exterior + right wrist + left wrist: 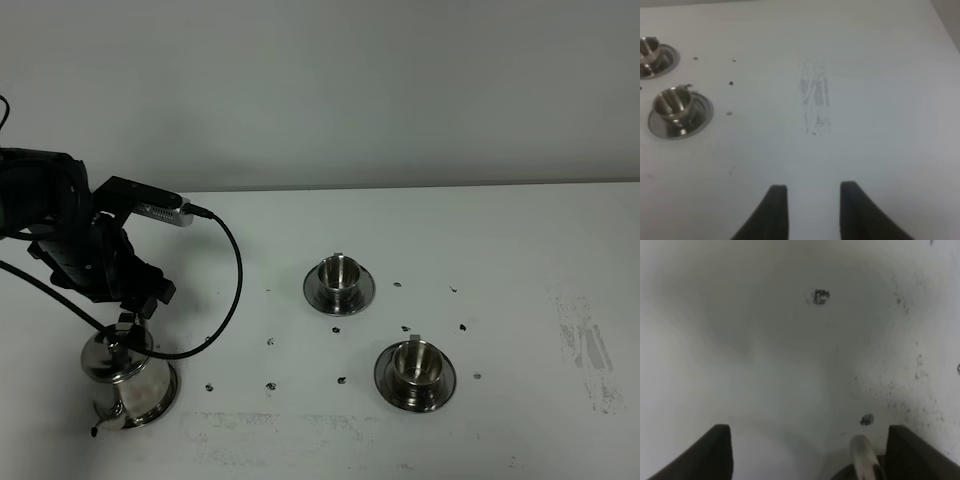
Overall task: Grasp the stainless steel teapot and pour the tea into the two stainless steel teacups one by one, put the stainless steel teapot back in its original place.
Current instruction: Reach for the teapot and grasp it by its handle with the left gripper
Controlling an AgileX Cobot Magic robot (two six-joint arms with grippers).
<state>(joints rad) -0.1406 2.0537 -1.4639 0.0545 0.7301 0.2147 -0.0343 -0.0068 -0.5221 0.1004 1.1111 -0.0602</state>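
Note:
The stainless steel teapot (125, 375) stands at the front left of the table, its base seemingly on a wide steel saucer (163, 402). My left gripper (133, 318) holds the teapot. In the left wrist view the left gripper (807, 452) is closed on the teapot, and a thin steel part of the teapot (863, 460) shows close to one finger. Two steel teacups stand on small saucers, one in the middle (340, 272) and one nearer the front (413, 363). Both show in the right wrist view (672, 102) (647, 47). My right gripper (812, 210) is open and empty above bare table.
Small dark specks (272, 384) dot the white table (500, 250) between the teapot and the cups. A grey scuffed patch (590, 350) lies at the right. A black cable (236, 270) loops from the left arm over the table.

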